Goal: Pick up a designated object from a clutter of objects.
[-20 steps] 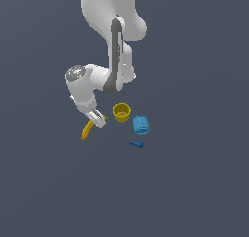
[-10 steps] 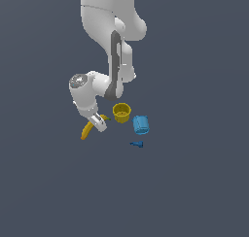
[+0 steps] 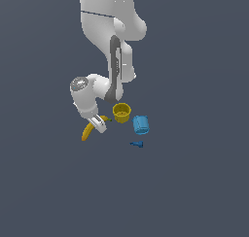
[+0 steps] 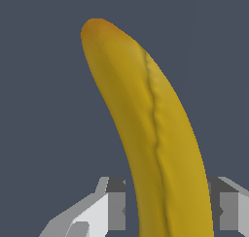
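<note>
- Since 1.0 s ago the arm has sunk lower over the clutter, so the gripper (image 3: 98, 125) now sits right at the banana (image 3: 88, 132) instead of above it; only the banana of the 4 items has shifted slightly.
- In the exterior view the banana lies on the floor at the exterior view's left of the group, its dark stem tip toward the yellow cup (image 3: 121, 112) and its other end curving away from it.
- That side is the open one: the cup stands just beside the stem end, the light-blue mug (image 3: 141, 125) is beyond the cup, and the small dark-blue bolt (image 3: 137, 144) lies well apart, so the approach avoids all 3.
- The wrist view shows why the hand is turned as it is: the banana (image 4: 155, 134) runs lengthwise between the 2 fingers (image 4: 111, 207), which straddle its width, the narrow way to grasp it.
- The jaws stand apart with a thin gap on each side of the fruit, so nothing is gripped yet.
- Judged from this, the next step is to close on the banana and lift; its curved skin could roll or slip if the squeeze lands off centre.
</note>
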{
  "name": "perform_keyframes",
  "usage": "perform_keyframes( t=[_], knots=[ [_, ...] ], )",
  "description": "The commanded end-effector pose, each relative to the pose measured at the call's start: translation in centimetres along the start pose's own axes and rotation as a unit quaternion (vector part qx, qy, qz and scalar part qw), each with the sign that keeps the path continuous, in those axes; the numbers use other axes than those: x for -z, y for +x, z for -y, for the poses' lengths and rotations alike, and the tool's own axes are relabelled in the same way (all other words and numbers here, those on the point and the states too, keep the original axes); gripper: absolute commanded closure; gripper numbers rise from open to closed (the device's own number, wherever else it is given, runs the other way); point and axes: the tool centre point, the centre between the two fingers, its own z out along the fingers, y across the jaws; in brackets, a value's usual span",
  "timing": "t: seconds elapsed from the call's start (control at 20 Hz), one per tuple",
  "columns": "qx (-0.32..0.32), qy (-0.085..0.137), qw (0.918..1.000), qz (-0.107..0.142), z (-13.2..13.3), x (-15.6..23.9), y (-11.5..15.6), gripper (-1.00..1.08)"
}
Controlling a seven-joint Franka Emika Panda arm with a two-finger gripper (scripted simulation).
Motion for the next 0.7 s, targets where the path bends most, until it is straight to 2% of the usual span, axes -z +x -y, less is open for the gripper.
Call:
perform_keyframes(
  t=[0.0, 0.65],
  knots=[
    [0.002, 0.0, 1.0, 0.0, 0.2, 0.0, 0.0, 1.08],
    [0.0, 0.0, 1.0, 0.0, -0.1, 1.0, -0.2, 1.08]
  ],
)
